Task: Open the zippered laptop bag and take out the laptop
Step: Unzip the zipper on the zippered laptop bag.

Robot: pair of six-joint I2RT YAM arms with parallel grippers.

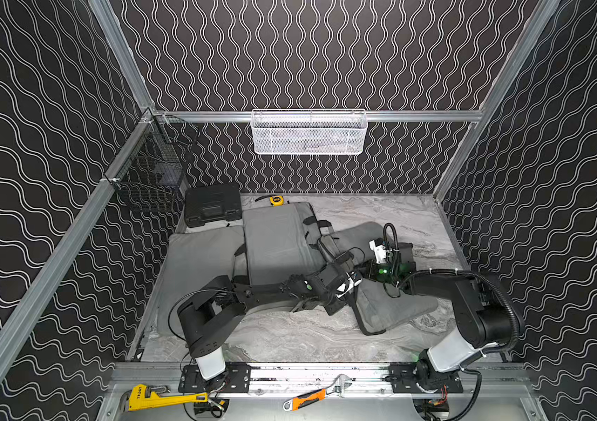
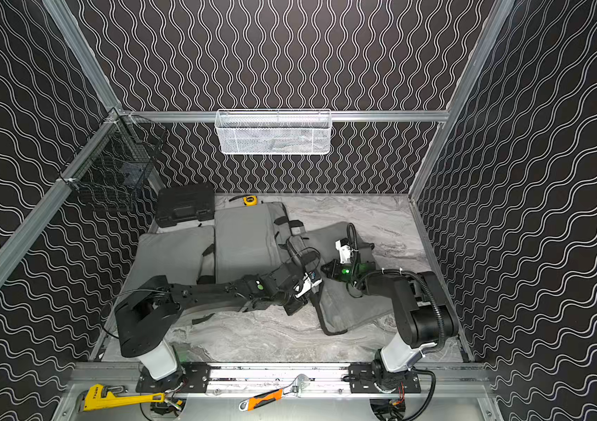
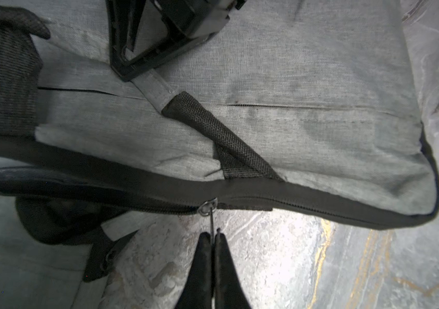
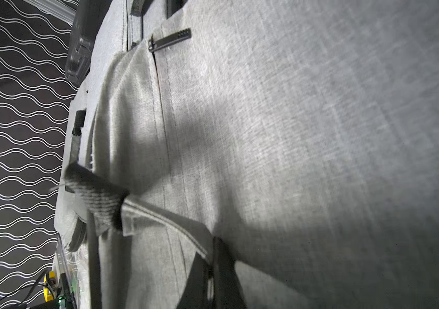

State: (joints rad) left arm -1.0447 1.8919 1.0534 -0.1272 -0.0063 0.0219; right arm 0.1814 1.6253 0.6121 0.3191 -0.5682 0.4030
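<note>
Left jaws on zipper pull (image 3: 212,219), wrist-only

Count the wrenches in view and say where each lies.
2. The yellow pipe wrench lies on the front frame by the left arm's base; the orange-handled wrench lies midway along that frame. Others may be hidden.

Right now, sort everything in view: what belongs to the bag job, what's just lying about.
Job: laptop bag, zipper pull, handle strap, left gripper, right gripper.
Lying about: tool case, tape measure, pipe wrench, adjustable wrench, two other grey bags.
</note>
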